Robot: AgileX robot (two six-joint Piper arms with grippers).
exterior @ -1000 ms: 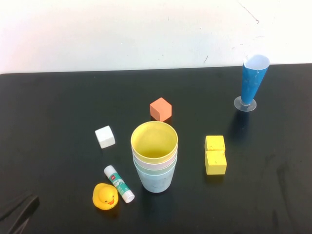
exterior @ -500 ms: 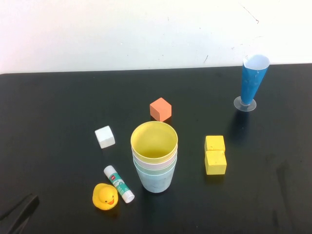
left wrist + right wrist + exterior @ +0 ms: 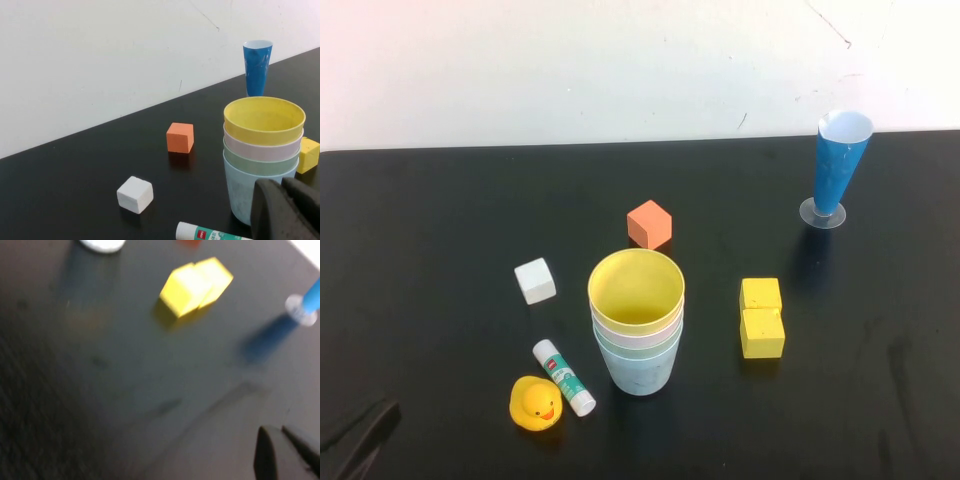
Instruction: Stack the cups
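Observation:
The cups stand nested in one upright stack (image 3: 636, 325) mid-table: yellow cup (image 3: 264, 120) on top, then the pink (image 3: 260, 150) and green (image 3: 257, 164) rims, with the light blue cup (image 3: 240, 192) at the bottom. My left gripper (image 3: 360, 440) is held high at the table's near left corner, well apart from the stack. In its wrist view the left gripper (image 3: 281, 184) is shut and empty. My right gripper (image 3: 274, 431) is out of the high view; its wrist view shows it shut, empty, over bare black table.
Around the stack lie an orange cube (image 3: 650, 223), a white cube (image 3: 535, 280), two yellow cubes (image 3: 761, 318), a glue stick (image 3: 564, 377) and a rubber duck (image 3: 536, 403). A tall blue cone (image 3: 840, 168) stands at the far right.
The cups and other objects have not moved. My left gripper has not moved either.

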